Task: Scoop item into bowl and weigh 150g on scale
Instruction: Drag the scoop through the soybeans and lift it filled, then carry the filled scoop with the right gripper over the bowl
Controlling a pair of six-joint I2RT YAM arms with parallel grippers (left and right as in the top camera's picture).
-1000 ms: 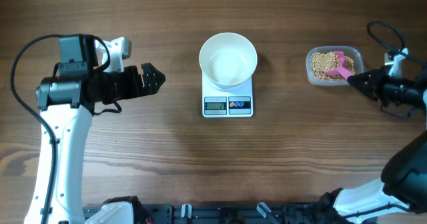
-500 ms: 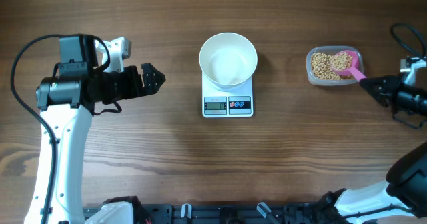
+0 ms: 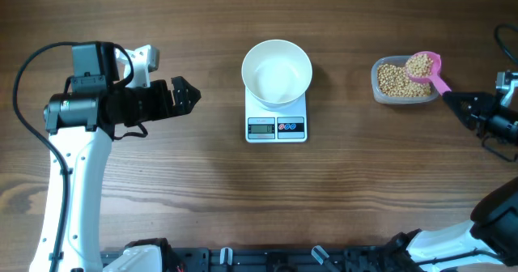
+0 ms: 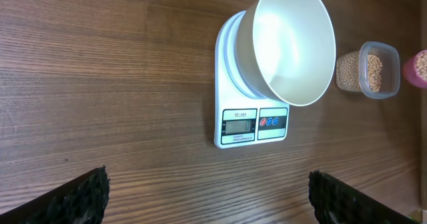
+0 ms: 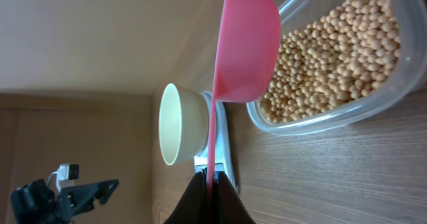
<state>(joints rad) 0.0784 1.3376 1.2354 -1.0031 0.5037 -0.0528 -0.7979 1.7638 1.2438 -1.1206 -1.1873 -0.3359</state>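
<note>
Right fingers (image 5: 230,211) clamped on handle of pink scoop (image 3: 435,74), loaded with beans (image 3: 418,63), over clear tub's (image 3: 375,82) corner; left fingers (image 4: 77,197) apart, idle. Empty bowl (image 3: 277,71) sits on scale (image 3: 276,128) at tabletop (image 3: 364,191) centre. Carry level, slowly; tip gradually over bowl.

A dark wood-grain table (image 3: 364,199) stands before a plain beige wall (image 5: 100,31).

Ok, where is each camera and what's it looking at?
Overhead: above the table, looking straight down at bowl, scale, beans; left gripper and right gripper show.
Left wrist: behind the left gripper, facing scale and bowl; its open fingers show.
Right wrist: behind the right gripper, facing the pink scoop and beans; its shut fingers show.
All share the bowl.
</note>
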